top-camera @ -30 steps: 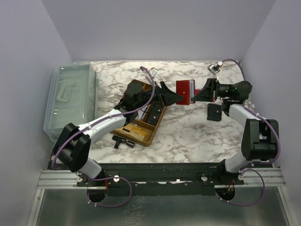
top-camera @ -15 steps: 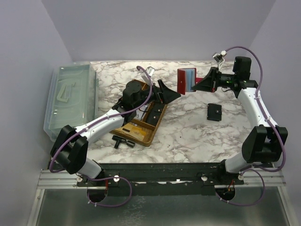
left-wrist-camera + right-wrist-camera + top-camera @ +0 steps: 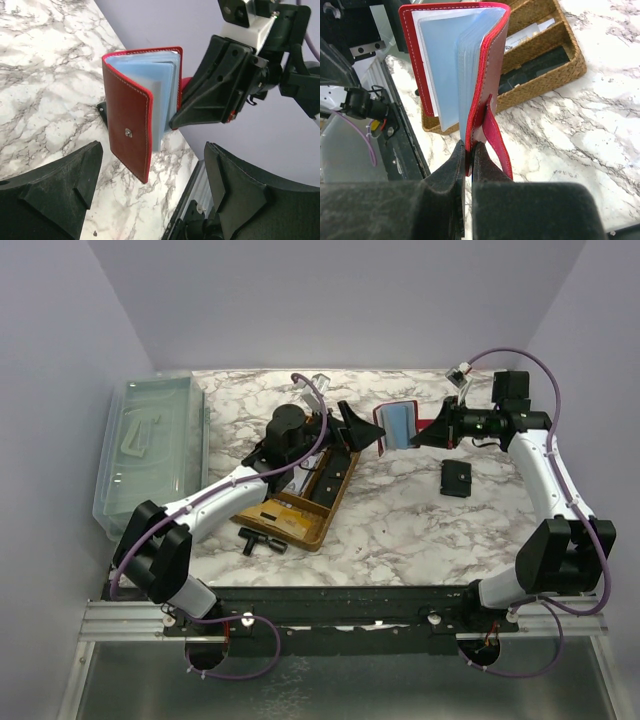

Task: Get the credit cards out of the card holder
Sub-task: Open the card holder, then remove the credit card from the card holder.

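Now the card holder (image 3: 400, 426) sits lower in the top view than it did half a second ago, and it leans over more, where it then stood nearly upright. My right gripper (image 3: 424, 436) came down with it. My left gripper (image 3: 362, 428) has closed the gap and is just beside the red cover; I cannot tell if it touches.

My right gripper is pressed together on the holder's rear cover, next to the red strap (image 3: 496, 145), and holds it in the air above the table (image 3: 400, 530). My left gripper is spread wide and carries nothing.

The covers are fanned apart with pale blue sleeves (image 3: 442, 65) showing between them. In my left wrist view the long edges run up and down the frame, a little tilted, and the cover with the snap stud faces that camera. From above, the sleeves face upward and the red cover lies on the side of my left gripper.

The table is white marble with grey veins, and plain pale lilac walls (image 3: 330, 300) close it in. A brown wicker tray (image 3: 312, 502) lies under my left arm, a clear plastic bin (image 3: 150, 450) at the left edge, and a small black block (image 3: 456, 478) near my right arm
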{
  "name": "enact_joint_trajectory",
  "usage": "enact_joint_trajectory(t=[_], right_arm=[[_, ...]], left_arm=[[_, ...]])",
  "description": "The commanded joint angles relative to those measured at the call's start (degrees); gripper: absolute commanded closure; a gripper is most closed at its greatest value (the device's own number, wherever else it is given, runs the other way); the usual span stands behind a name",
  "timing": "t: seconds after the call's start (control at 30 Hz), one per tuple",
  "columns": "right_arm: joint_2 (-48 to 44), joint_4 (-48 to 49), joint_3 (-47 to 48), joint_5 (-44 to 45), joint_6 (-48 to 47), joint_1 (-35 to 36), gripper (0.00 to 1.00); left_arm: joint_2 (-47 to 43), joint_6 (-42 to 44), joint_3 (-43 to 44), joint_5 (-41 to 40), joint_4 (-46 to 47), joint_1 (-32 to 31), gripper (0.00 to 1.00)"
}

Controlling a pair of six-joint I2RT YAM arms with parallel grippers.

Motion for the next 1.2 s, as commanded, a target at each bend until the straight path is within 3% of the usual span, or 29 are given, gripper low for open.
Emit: enact_joint_trajectory(t=[0.0, 0.2, 0.33, 0.67, 1.17], right_arm=[[-1.9, -2.2, 2.1, 4.1, -3.3, 0.5, 1.00], [-1.8, -2.9, 2.5, 12.9, -5.0, 0.8, 1.00], [-1.5, -2.8, 2.0, 11.5, -4.7, 0.8, 1.00], [-1.0, -3.1, 2.4, 14.8, -5.5, 1.3, 1.00], [-0.5, 0.6, -0.8, 0.0, 0.8, 1.3, 1.00]], left_arm=[[2.4, 1.8, 4.0, -5.1, -4.1, 0.1, 0.11], [2.8, 4.6, 8.9, -16.0, -16.5, -1.2, 0.13], [1.8, 5.2, 9.9, -18.8, -17.8, -2.3, 0.19], [4.3, 1.7, 11.3, -9.1, -13.0, -2.8, 0.31], [10.7, 0.2, 10.9, -2.7, -8.3, -3.5, 0.37]])
